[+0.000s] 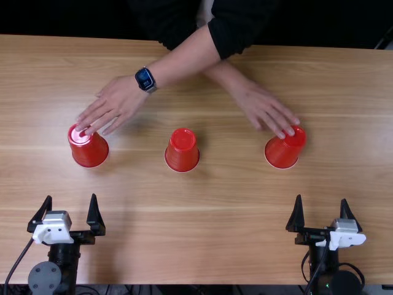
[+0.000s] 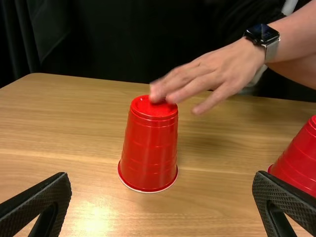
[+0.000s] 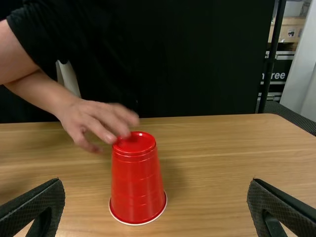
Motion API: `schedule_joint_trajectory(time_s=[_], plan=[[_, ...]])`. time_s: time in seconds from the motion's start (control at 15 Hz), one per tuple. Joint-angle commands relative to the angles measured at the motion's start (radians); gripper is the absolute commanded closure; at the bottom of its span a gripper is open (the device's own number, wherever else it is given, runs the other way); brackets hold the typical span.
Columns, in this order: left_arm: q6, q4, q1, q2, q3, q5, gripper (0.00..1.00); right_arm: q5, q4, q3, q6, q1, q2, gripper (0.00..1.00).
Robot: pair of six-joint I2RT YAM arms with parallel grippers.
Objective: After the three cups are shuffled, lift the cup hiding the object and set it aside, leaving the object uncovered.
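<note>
Overhead, the light wooden worktop (image 1: 202, 196) carries three upturned red cups (image 1: 182, 150); a black curtain (image 2: 98, 39) hangs behind. Left tool (image 1: 70, 200) and right tool (image 1: 321, 200) gape wide, empty.

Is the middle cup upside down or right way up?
Upside down: the middle cup rests rim-down on the table, its closed base facing up.

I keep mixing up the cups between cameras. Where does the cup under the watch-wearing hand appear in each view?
Top view: left cup, leftmost in the row, the watch hand on its base.
Left wrist view: the left cup under that hand's fingers, middle cup beside it.
Right wrist view: not in it; the cup there is the right cup.
Shared landmark: the watch on that hand's wrist.
</note>
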Motion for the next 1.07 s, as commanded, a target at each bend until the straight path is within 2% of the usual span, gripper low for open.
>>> schedule_joint_trajectory(time_s=[0.0, 0.73, 0.8, 1.0], plan=[[0.003, -0.017, -0.009, -0.01, -0.006, -0.003, 0.0, 0.004, 0.005, -0.004, 0.003, 0.004, -0.006, 0.0], [0.011, -0.017, -0.01, -0.01, -0.006, 0.001, 0.0, 0.006, 0.003, -0.005, 0.005, 0.004, -0.006, 0.0], [0.014, -0.016, -0.01, -0.01, -0.006, 0.001, 0.0, 0.0, 0.005, -0.004, 0.003, 0.004, -0.006, 0.0], [0.013, -0.016, -0.009, -0.01, -0.006, -0.012, 0.0, 0.009, 0.016, -0.005, 0.008, 0.005, -0.006, 0.0]])
